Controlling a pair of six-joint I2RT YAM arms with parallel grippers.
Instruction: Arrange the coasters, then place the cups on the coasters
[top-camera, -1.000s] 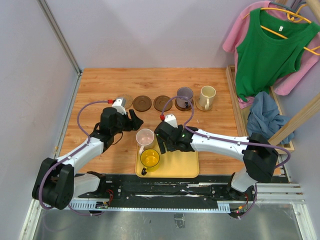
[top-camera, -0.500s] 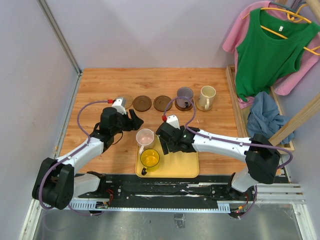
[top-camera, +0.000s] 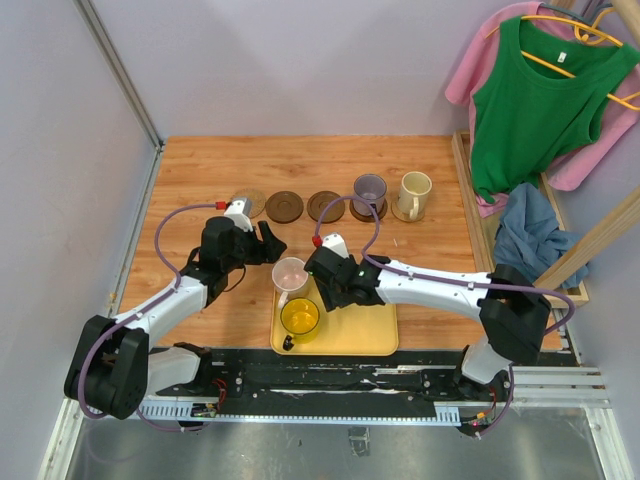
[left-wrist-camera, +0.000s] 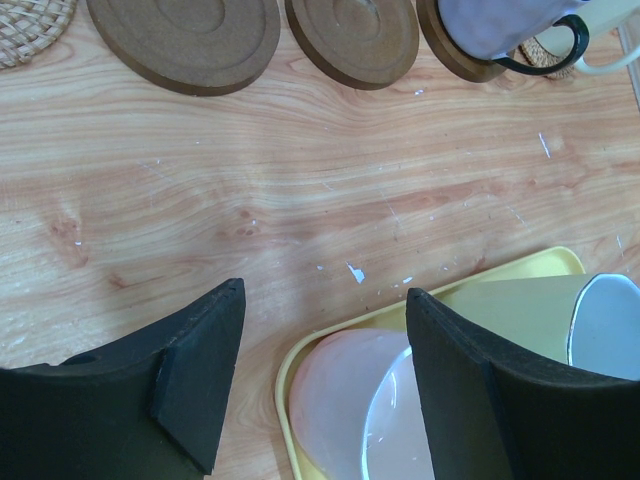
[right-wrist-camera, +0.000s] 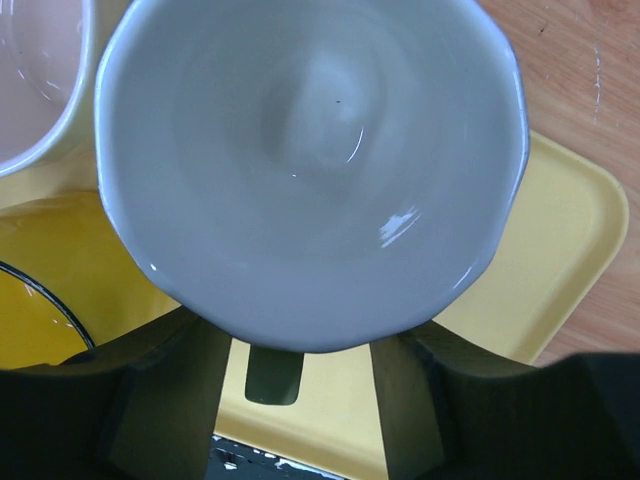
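Overall, five coasters (top-camera: 285, 207), five cups (top-camera: 414, 190); left tool (left-wrist-camera: 323, 292) spread, right tool (right-wrist-camera: 300, 360) spread astride white cup's handle (right-wrist-camera: 273, 376).

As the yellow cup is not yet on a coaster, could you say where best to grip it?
Probably its rim, from above: the yellow cup stands upright, mouth open, so one finger can go inside. Take the right wall, clear of the near-side handle and the pink cup.

tray (top-camera: 365, 335): yellow | coaster (top-camera: 285, 206): brown, ringed | cup (top-camera: 290, 272): pale pink
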